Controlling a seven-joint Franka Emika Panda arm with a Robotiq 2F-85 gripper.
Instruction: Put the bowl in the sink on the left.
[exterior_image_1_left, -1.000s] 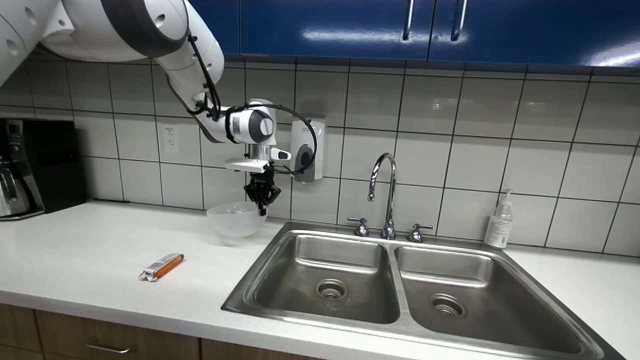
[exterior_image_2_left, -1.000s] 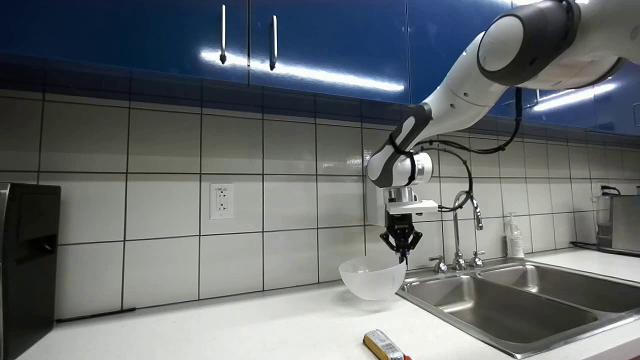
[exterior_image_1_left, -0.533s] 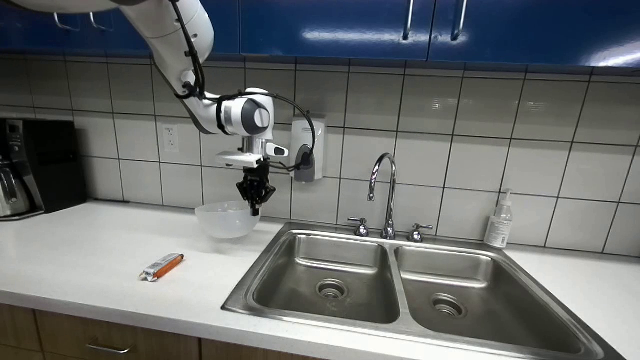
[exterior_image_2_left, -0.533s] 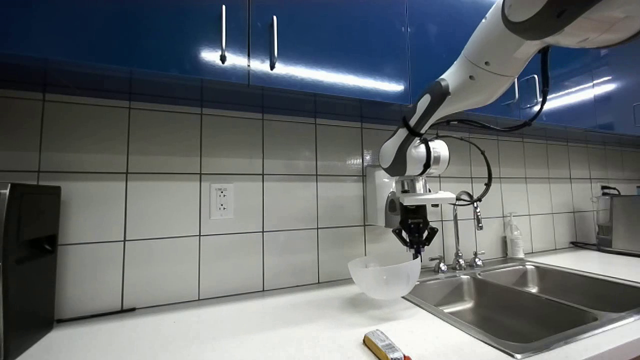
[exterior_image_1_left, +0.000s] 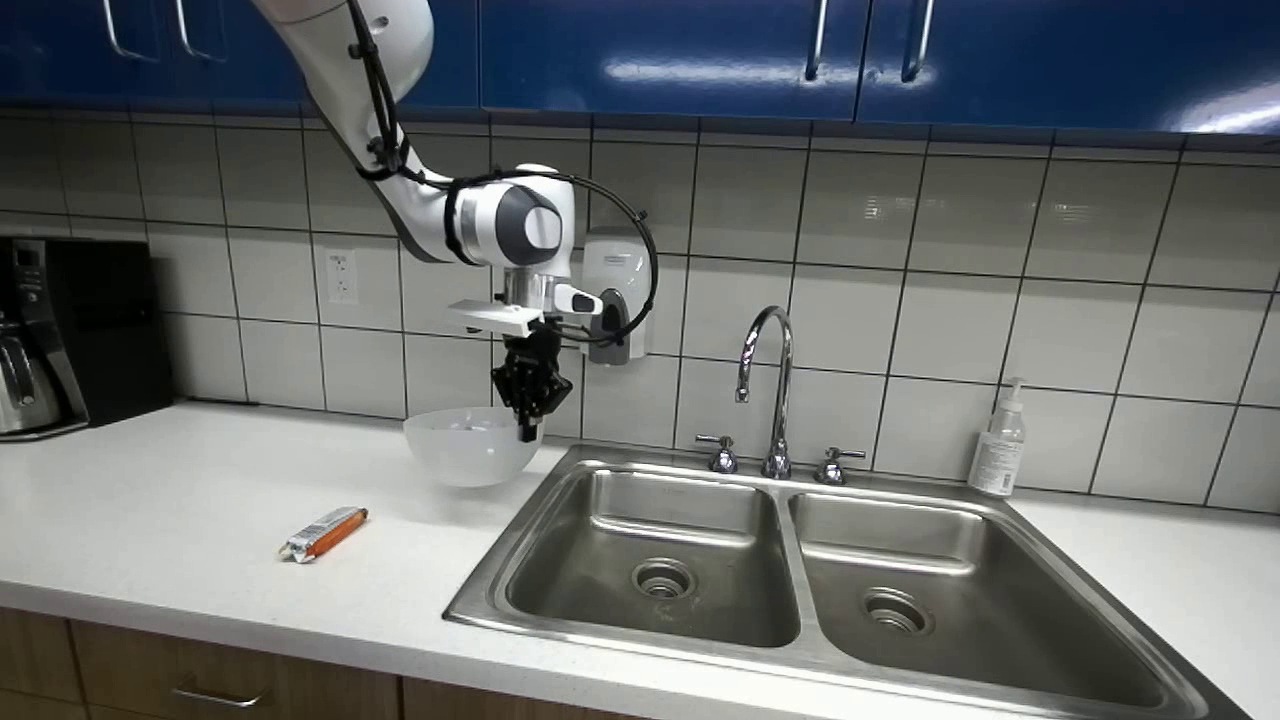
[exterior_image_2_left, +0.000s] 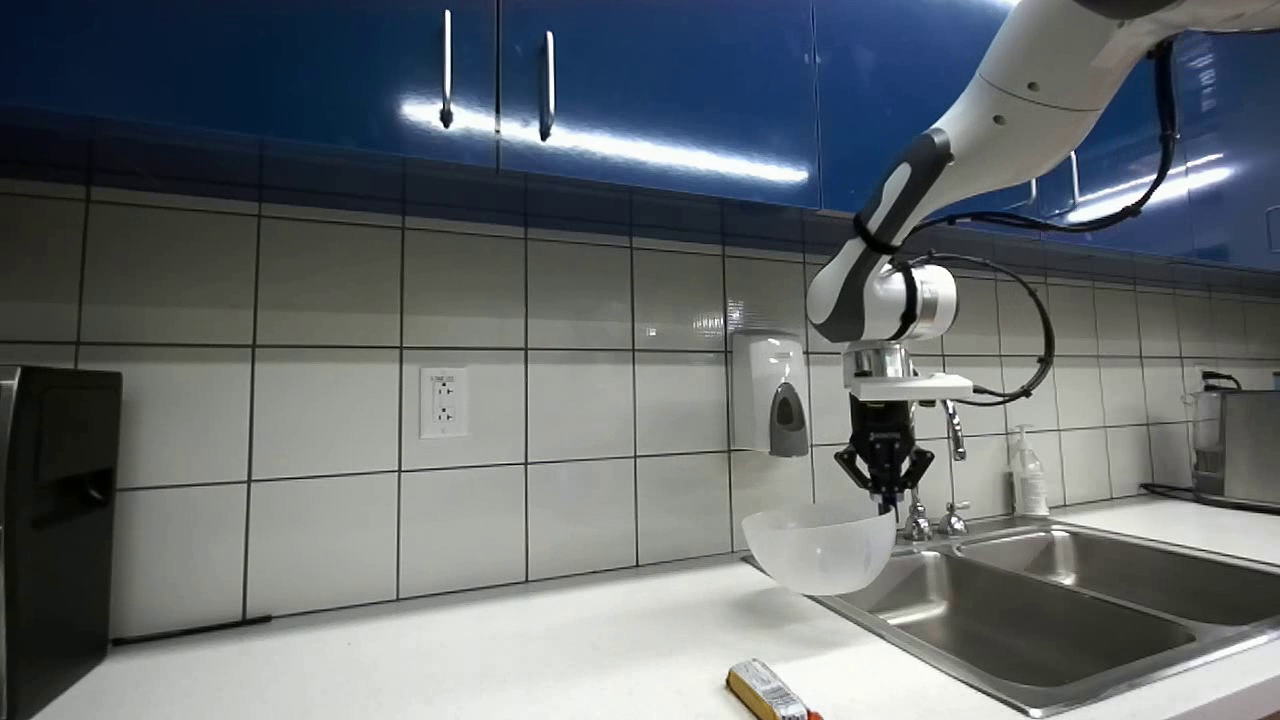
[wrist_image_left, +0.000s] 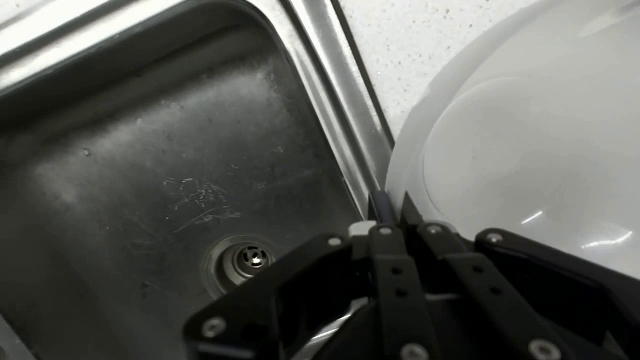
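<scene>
The translucent white bowl (exterior_image_1_left: 465, 455) hangs upright a little above the counter beside the left basin. It also shows in an exterior view (exterior_image_2_left: 815, 555) and at the right of the wrist view (wrist_image_left: 530, 140). My gripper (exterior_image_1_left: 527, 430) points down, shut on the bowl's rim nearest the sink; it shows too in an exterior view (exterior_image_2_left: 887, 500). In the wrist view the fingertips (wrist_image_left: 395, 210) pinch the rim, with one finger inside the bowl. The left sink basin (exterior_image_1_left: 700, 610) is steel with a drain; it fills the left of the wrist view (wrist_image_left: 150, 175).
An orange-wrapped bar (exterior_image_1_left: 325, 534) lies on the counter in front of the bowl. The faucet (exterior_image_1_left: 783, 400) stands behind the basins. The right basin (exterior_image_1_left: 1000, 640) lies beyond the divider. A wall soap dispenser (exterior_image_2_left: 770, 395) hangs behind the arm. A pump bottle (exterior_image_1_left: 998, 450) stands at the back.
In an exterior view the gripper and bowl have moved right, toward the sink. In an exterior view they shifted slightly left, then back right. The gripper stays shut on the rim.
</scene>
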